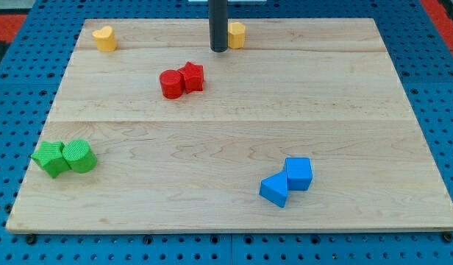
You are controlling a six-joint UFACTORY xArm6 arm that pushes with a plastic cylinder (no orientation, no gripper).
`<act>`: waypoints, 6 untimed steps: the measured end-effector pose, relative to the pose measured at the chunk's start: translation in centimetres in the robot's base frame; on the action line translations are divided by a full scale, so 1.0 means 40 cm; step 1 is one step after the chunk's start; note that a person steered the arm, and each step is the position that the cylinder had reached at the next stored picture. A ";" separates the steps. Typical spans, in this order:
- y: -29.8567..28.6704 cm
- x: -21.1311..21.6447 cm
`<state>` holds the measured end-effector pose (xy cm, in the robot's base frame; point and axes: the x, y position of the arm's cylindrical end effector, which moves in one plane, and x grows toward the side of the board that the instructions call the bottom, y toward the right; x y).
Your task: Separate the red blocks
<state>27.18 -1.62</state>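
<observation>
The red blocks are sitting pressed together on the upper-middle part of the surface (359, 103), a red cylinder (170, 84) on the view's left touching a red star-like block (192, 76) on its right, though we are hedging on that second shape since its outline is small here. We are holding our end effector, a bare rod with no jaws to open or close, with my tip (218, 49) just beside a yellow block (237, 34), above and to the right of the pair, touching neither red block. The seam between the reds is lying down and to the left of my tip, and the pair's long axis is running roughly left to right.

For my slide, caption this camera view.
My tip beside a yellow block, above touching red blocks.
</observation>
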 end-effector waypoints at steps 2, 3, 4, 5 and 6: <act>-0.139 0.023; -0.196 0.144; -0.249 0.294; -0.191 0.388; -0.014 0.516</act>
